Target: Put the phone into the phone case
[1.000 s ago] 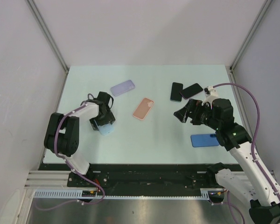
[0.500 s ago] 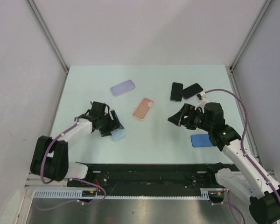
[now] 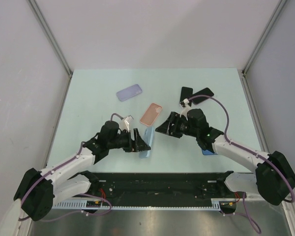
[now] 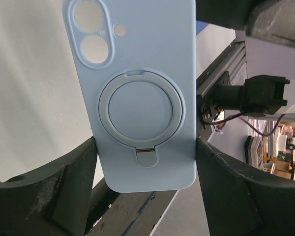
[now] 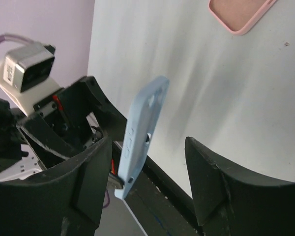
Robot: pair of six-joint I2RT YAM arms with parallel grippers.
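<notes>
The left jaws clamp the pale blue phone case [image 4: 137, 93] by its two long edges near the bottom end, holding it up off the bench [image 3: 88, 98]. The right jaws stand spread and carry nothing, close to the case's rim; whether they touch it is hard to tell. The case looks light, thin and somewhat bendy, so a hard squeeze across its sides may bow it. A blue phone [image 3: 206, 150] lies flat beside the right arm, probably stiff, smooth and slippery, and best taken by its long edges.
</notes>
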